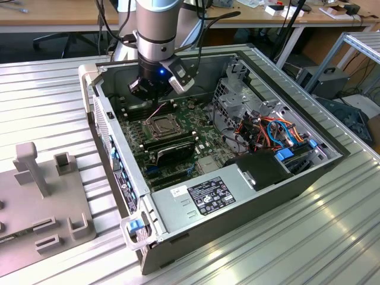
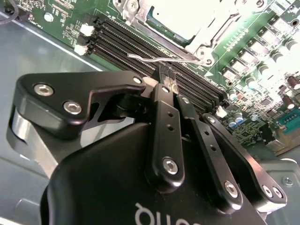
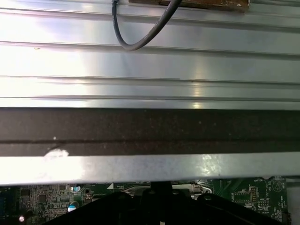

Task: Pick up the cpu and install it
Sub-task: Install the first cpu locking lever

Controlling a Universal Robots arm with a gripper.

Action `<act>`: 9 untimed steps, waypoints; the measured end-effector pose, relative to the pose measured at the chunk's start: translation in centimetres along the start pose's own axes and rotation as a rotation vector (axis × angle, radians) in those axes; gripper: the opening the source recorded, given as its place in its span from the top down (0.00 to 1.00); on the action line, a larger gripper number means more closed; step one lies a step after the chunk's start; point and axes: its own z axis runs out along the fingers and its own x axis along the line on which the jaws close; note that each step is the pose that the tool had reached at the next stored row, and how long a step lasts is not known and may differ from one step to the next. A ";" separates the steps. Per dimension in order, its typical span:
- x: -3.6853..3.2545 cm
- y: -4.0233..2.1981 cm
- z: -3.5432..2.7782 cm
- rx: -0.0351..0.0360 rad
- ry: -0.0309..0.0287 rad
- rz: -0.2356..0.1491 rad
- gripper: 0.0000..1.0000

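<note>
The cpu (image 2: 180,16) lies flat in the motherboard socket (image 1: 159,126), its pale silver-grey top showing inside the hinged metal frame. My gripper (image 2: 165,77) hangs just beside the socket, over the black memory slots (image 2: 136,42), with its two black fingers pressed together. A thin wire socket lever (image 2: 145,59) runs right past the fingertips; whether they pinch it I cannot tell. In the exterior view the gripper (image 1: 155,95) sits low inside the open computer case, and the lever (image 1: 160,111) slants up from the socket towards it.
More black memory slots lie just in front of the socket, then the power supply (image 1: 202,196). Drive cages and bundled cables (image 1: 267,130) crowd the exterior view's right. The case wall (image 3: 150,126) stands close behind the gripper. A grey fixture (image 1: 41,196) rests outside on the table.
</note>
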 end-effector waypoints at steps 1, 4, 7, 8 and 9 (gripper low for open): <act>0.01 -0.02 -0.01 -0.0020 -0.0020 0.000 0.89; 0.01 -0.19 -0.04 -0.0060 -0.0021 0.000 0.89; 0.01 -0.24 -0.05 -0.0115 -0.0021 0.001 0.89; 0.01 -0.25 -0.05 -0.0149 -0.0021 0.002 0.89; 0.01 -0.27 -0.05 -0.0196 -0.0021 0.002 0.89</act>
